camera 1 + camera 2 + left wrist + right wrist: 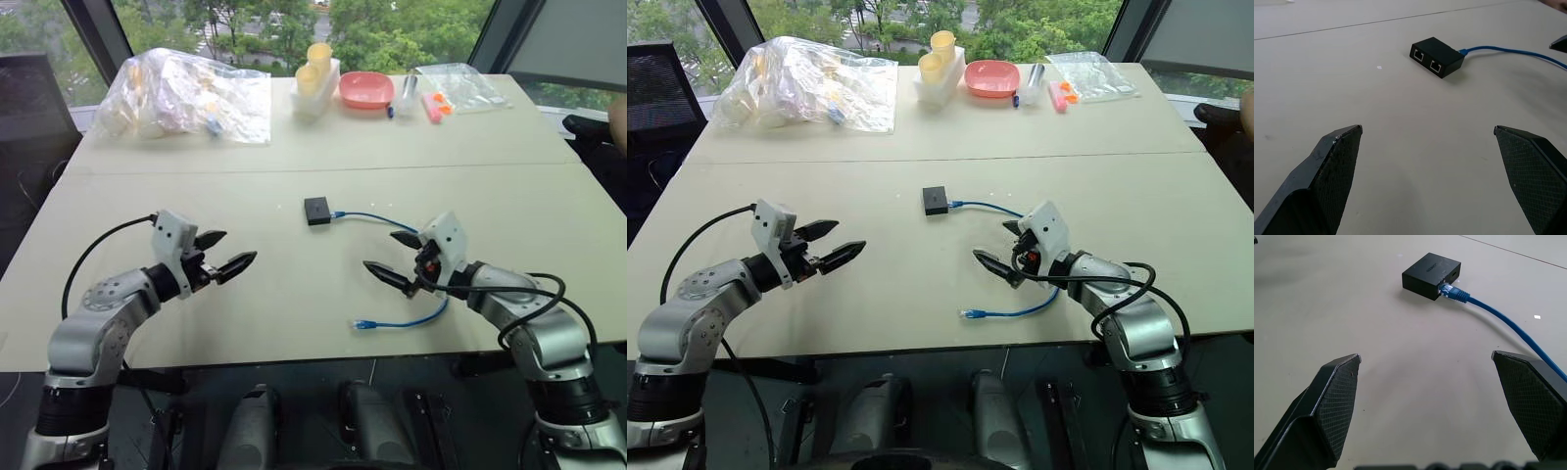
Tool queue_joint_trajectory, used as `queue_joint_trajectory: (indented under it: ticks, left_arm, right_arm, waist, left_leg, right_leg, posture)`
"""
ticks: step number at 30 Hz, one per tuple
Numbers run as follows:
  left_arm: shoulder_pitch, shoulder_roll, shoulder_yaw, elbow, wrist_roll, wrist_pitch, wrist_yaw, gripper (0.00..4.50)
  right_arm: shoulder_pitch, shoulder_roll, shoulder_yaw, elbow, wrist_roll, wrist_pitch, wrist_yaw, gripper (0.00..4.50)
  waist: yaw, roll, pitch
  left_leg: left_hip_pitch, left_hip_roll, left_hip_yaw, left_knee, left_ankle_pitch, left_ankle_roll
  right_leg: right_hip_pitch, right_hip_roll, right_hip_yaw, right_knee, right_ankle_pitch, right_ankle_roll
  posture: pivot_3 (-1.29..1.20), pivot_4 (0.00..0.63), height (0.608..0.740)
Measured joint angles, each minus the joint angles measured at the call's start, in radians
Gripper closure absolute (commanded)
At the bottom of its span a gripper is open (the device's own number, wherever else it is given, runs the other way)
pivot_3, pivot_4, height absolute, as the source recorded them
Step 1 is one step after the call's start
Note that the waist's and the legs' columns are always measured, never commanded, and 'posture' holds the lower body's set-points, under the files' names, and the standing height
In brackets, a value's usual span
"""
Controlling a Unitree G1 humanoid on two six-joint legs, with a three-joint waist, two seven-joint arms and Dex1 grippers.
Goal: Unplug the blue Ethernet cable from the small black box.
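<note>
Risk of dragging: the small black box [316,210] lies loose on the bench [294,294]; a pull on the cord alone, with nothing bracing the box, would likely slide it along instead of freeing the plug.
Risk of latch: the plug probably needs its clip pressed; a straight tug could strain the plug or the port.
Risk of snag: the blue Ethernet cable [380,217] runs under the right gripper [393,257], so a reach might catch the slack.
Jaws: left gripper [227,252] and right gripper both spread wide, holding nothing, hovering above the bench.
Box: flat, matte black, mid-bench between the two arms; two empty ports face the left wrist view.
Cable: thin bright blue, plugged into the box's right side, curving toward the robot, its free plug [361,323] near the front edge.
</note>
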Motion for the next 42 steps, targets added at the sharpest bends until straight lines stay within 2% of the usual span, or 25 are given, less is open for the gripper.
queue_joint_trajectory:
  ticks: [17, 22, 25, 31, 36, 39, 42]
  left_arm:
    - [-0.010, -0.012, -0.001, 0.002, -0.009, 0.004, 0.008, 0.04]
    - [-0.061, 0.008, -0.026, 0.024, 0.017, -0.017, -0.014, 0.04]
    - [-0.134, 0.059, -0.035, 0.110, 0.049, -0.058, -0.068, 0.04]
    - [-0.208, 0.164, -0.031, 0.178, 0.007, -0.059, -0.251, 0.04]
    - [-0.314, 0.270, -0.029, 0.222, -0.023, -0.028, -0.389, 0.04]
    - [-0.327, 0.258, -0.023, 0.228, -0.025, -0.027, -0.386, 0.04]
    - [-0.310, 0.220, -0.019, 0.229, -0.025, -0.026, -0.352, 0.04]
  right_arm:
    - [-0.004, 0.001, 0.004, 0.008, -0.024, -0.024, -0.007, 0.00]
    - [-0.027, 0.002, 0.010, 0.045, -0.037, -0.042, -0.003, 0.00]
    - [-0.140, 0.010, 0.041, 0.175, -0.066, -0.096, 0.029, 0.00]
    - [-0.394, 0.030, 0.119, 0.489, -0.164, -0.274, 0.128, 0.00]
    - [-0.653, 0.120, 0.213, 0.976, -0.295, -0.498, 0.206, 0.00]
    - [-0.779, 0.192, 0.225, 1.249, -0.347, -0.602, 0.220, 0.00]
    - [-0.849, 0.245, 0.227, 1.434, -0.395, -0.659, 0.215, 0.00]
  waist:
    - [0.000, 0.000, 0.000]
    - [0.001, 0.000, 0.000]
    - [-0.007, 0.000, 0.000]
    - [-0.005, 0.000, 0.000]
    - [-0.009, 0.000, 0.001]
    - [-0.008, 0.000, 0.001]
    - [-0.007, 0.000, 0.001]
  left_leg:
    - [0.000, 0.000, 0.000, 0.000, 0.000, 0.000]
    - [0.000, -0.001, 0.000, 0.000, 0.000, 0.000]
    - [0.001, 0.000, 0.001, 0.001, 0.000, 0.000]
    - [0.001, 0.001, 0.001, -0.001, 0.000, 0.000]
    - [0.000, 0.000, 0.001, 0.000, 0.000, 0.000]
    - [0.000, 0.000, 0.001, -0.001, 0.000, 0.000]
    - [0.000, 0.000, 0.001, -0.001, 0.000, 0.000]
  right_leg:
    - [0.000, 0.000, 0.000, 0.000, 0.000, 0.000]
    - [0.001, 0.000, 0.000, 0.000, 0.000, 0.000]
    - [0.000, 0.002, 0.000, 0.001, 0.001, -0.001]
    - [-0.001, 0.003, 0.000, 0.001, 0.001, -0.001]
    - [-0.001, 0.003, 0.001, 0.002, 0.001, -0.001]
    - [-0.001, 0.003, 0.001, 0.002, 0.001, 0.000]
    - [-0.002, 0.003, 0.002, 0.003, 0.001, 0.000]
  posture:
    - [0.00, 0.150, 0.740]
    - [0.00, 0.150, 0.740]
    - [0.00, 0.150, 0.740]
    - [0.00, 0.150, 0.740]
    - [0.00, 0.150, 0.740]
    - [0.00, 0.150, 0.740]
    - [0.00, 0.150, 0.740]
